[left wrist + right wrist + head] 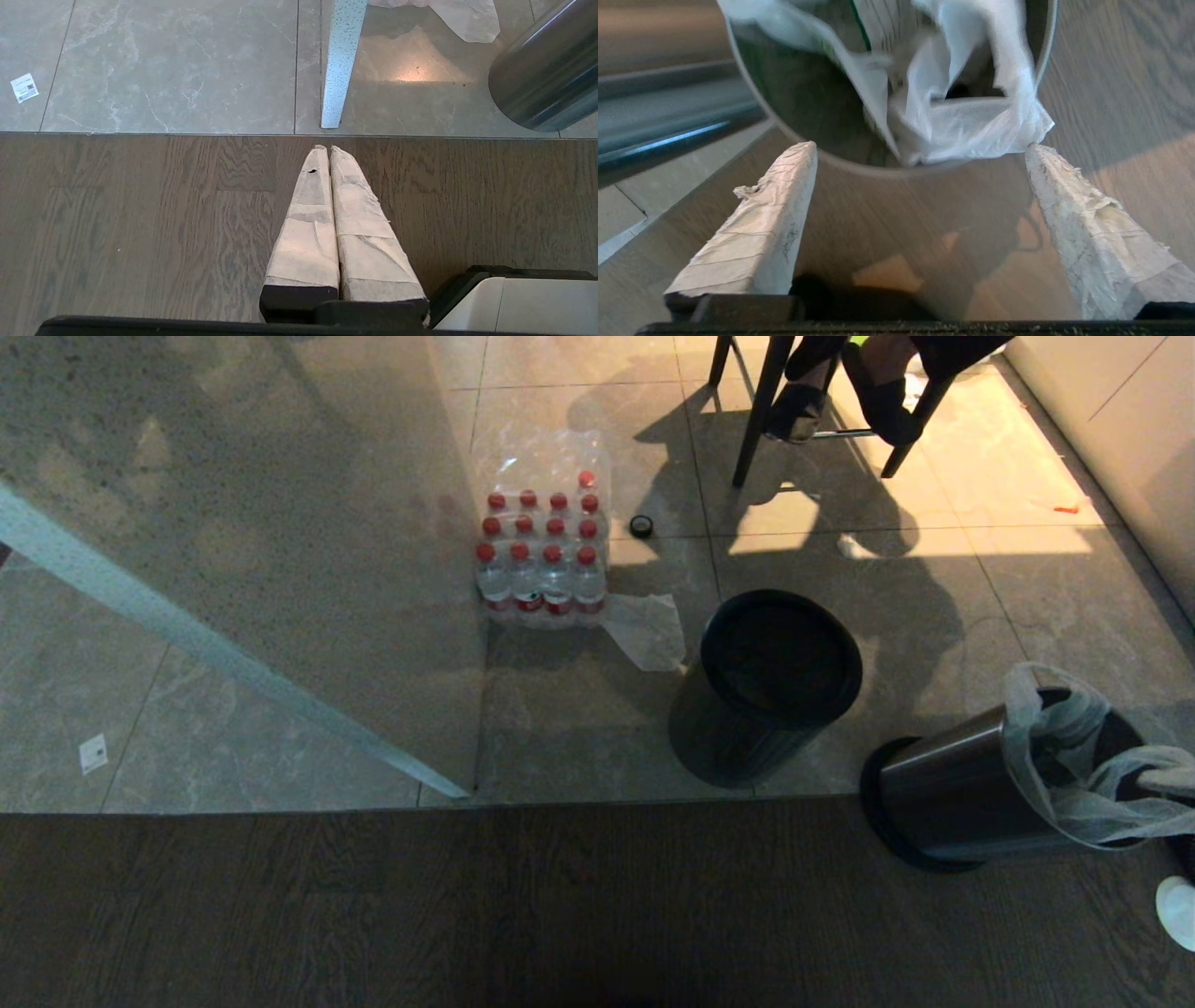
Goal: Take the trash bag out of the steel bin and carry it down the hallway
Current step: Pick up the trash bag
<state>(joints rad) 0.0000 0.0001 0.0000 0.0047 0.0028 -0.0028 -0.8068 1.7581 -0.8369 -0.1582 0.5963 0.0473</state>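
Although the trash bag [1083, 775] is partly pulled out, you can see it is still caught in the steel bin [943, 793], which stands upright at the edge of the dark wood floor [467, 915] at the right of the head view, its black base ring at the bottom and its mouth facing up. Filmy white plastic drapes over the rim and trails out to the right. Your right gripper [920, 149] faces that open mouth from just outside it, jaws spread wide with one taped finger [761, 224] on each side; the crumpled bag hangs between the tips, and it is not pinched. Your left gripper [329, 151] hangs over the wood floor with its two taped fingers pressed together on nothing, near the seam where the tiles begin. Just beyond the steel bin, a second bin [766, 691] with a black rim stands upright on the marbled tiles [280, 728]. Farther back sits a wrapped pack of red-capped bottles [546, 560] with loose clear plastic [649, 630] beside it. Past that, a person's feet [840, 392] rest among dark chair legs [756, 420].
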